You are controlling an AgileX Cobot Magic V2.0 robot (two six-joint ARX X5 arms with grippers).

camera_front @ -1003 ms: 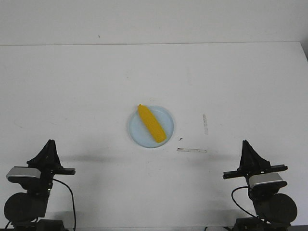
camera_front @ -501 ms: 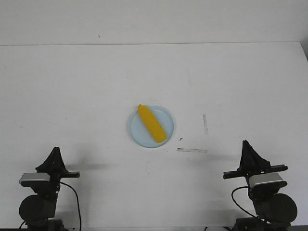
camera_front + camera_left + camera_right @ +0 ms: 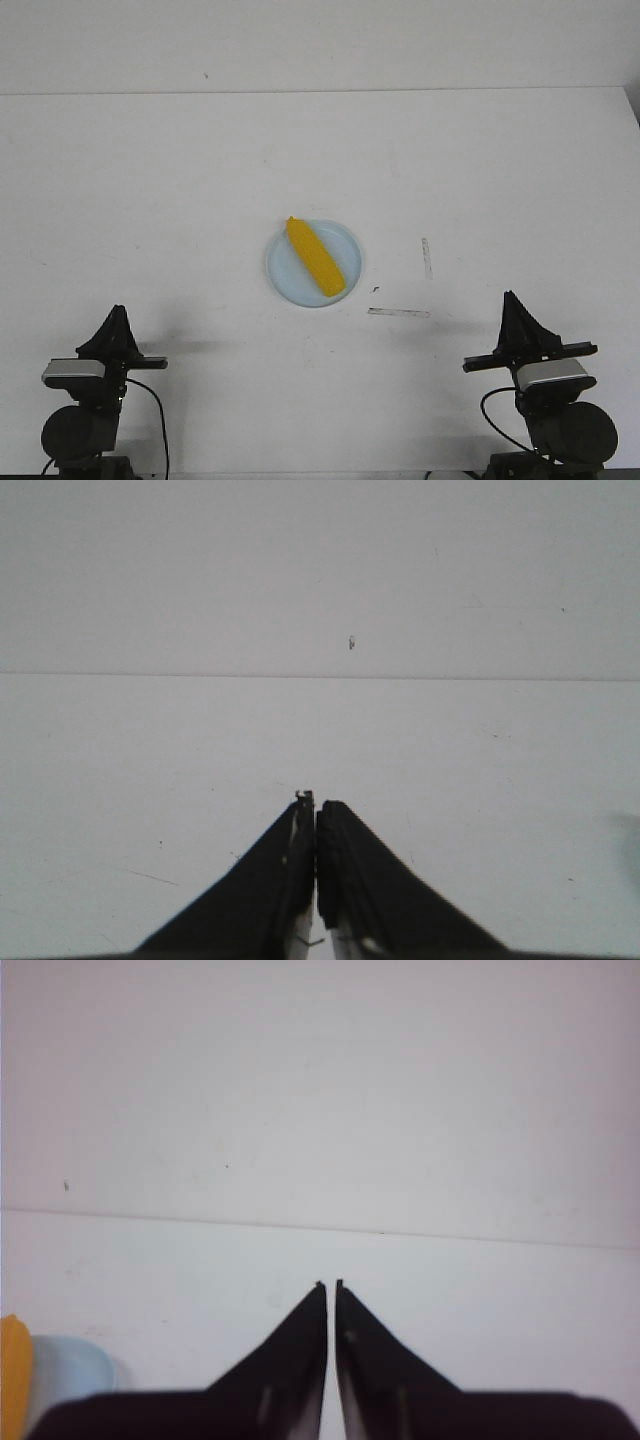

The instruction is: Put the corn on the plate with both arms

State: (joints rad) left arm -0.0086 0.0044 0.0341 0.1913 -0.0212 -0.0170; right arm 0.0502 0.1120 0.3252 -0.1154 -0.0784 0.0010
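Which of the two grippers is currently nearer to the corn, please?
Right, narrowly. The right gripper sits near-right of the corn on the plate; the left gripper sits slightly farther, near-left.

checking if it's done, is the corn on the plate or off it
On it: the corn lies diagonally across the plate, both grippers shut and away from it.

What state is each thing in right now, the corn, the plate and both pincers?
corn: lying flat on the plate, diagonal, pointed end toward the far left, nothing gripping it.
plate: right way up on the table, holding the corn.
left pincer: shut, empty, parked at the near left, away from the plate.
right pincer: shut, empty, parked at the near right, away from the plate.
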